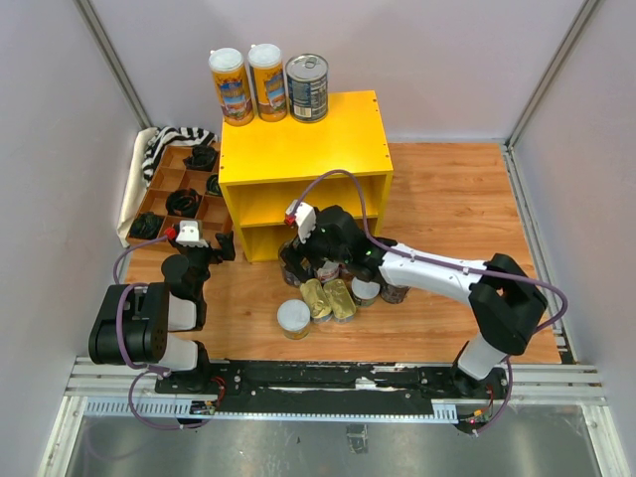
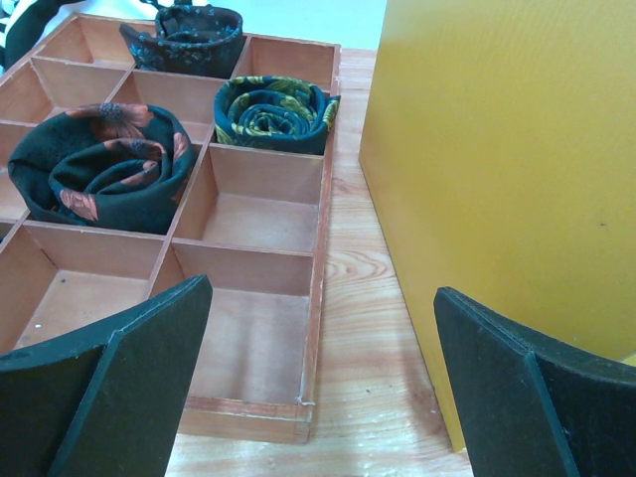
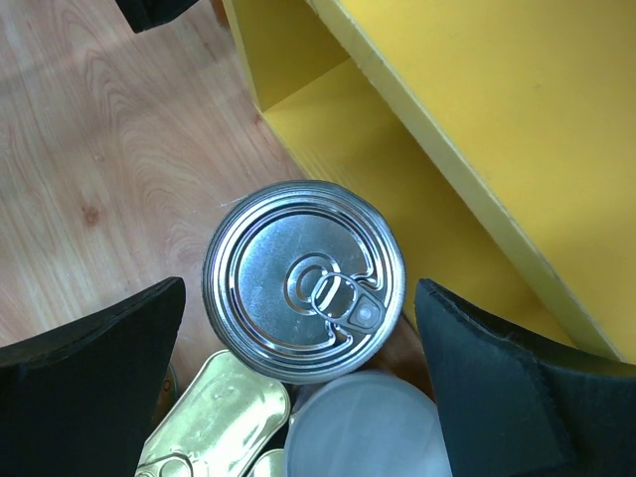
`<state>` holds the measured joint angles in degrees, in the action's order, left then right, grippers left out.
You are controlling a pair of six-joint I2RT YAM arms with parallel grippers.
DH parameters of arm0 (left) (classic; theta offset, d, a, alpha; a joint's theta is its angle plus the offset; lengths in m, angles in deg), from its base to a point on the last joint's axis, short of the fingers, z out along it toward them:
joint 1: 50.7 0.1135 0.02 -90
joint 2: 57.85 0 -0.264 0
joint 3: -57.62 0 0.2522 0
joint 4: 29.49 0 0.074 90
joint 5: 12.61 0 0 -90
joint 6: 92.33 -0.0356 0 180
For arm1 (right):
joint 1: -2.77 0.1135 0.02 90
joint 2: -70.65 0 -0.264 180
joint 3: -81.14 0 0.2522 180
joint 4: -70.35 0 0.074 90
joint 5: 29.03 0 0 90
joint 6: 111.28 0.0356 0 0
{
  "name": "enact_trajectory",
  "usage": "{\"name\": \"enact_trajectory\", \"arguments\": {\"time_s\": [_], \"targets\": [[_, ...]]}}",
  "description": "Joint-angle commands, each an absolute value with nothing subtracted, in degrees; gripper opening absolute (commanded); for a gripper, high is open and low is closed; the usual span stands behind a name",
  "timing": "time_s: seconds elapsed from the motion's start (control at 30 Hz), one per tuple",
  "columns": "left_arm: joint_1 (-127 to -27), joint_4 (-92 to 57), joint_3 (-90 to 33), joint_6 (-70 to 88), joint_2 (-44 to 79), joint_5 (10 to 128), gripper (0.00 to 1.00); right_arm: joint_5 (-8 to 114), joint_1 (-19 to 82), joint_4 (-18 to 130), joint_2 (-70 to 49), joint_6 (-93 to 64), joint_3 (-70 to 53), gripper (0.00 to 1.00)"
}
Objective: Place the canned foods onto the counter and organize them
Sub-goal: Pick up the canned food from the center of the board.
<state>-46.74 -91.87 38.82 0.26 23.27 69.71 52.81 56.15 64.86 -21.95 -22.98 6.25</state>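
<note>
A: Canned foods point(image 1: 338, 293) first, mostly bunched on the table point(image 1: 447, 199) at six o'clock from the yellow counter point(image 1: 308, 149), just in front of its open shelves.
B: Three already up top, though: two tall cylinders point(image 1: 231, 86) and a silver-lidded can point(image 1: 307, 87), upright in a row along the far edge, toward eleven o'clock.
A: Down in the bunch, two gold-topped tins point(image 1: 316, 298) lying side by side, with a short white-lidded can point(image 1: 293, 318) just at seven o'clock of them.
B: Now the right gripper point(image 3: 298, 333): poised straight above a silver-topped can point(image 3: 304, 281), jaws spread wide to either side, fingers clear of it, nothing held.
A: Seen from that wrist: can upright, pull-tab on top, one of the gold-topped tins at seven o'clock, a white lid point(image 3: 368, 432) tucked against it at five o'clock, the counter's bottom shelf off at one o'clock.
B: And the left gripper point(image 2: 323, 288)? Spread just as wide, holding nothing, low over the table at nine o'clock of the counter.
A: Pointed between the counter's side wall and a divided tray point(image 2: 248, 417), rolled cloths point(image 2: 104, 164) sitting in several compartments.
B: Striped cloth point(image 1: 179, 139) bunched at the tray's far end, twelve o'clock.
</note>
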Motion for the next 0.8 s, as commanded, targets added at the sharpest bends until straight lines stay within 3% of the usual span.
{"name": "enact_trajectory", "arguments": {"time_s": [0.0, 0.3, 0.57, 0.77], "targets": [[-47.05, -92.77, 38.12, -0.49, 23.69, 69.39, 1.00, 49.53, 56.82, 63.05, -23.86, -21.55, 4.03, 0.99], [-47.06, -92.79, 38.21, -0.42, 23.71, 69.39, 1.00, 48.37, 56.99, 67.18, -24.65, -18.73, 8.01, 0.99], [-47.06, -92.77, 38.24, -0.47, 23.70, 69.39, 1.00, 60.16, 58.71, 73.85, -21.43, -20.47, 13.42, 0.98], [-47.01, -92.81, 38.23, -0.44, 23.69, 69.39, 1.00, 60.67, 58.75, 74.93, -22.06, -21.37, 13.43, 0.99]]}}
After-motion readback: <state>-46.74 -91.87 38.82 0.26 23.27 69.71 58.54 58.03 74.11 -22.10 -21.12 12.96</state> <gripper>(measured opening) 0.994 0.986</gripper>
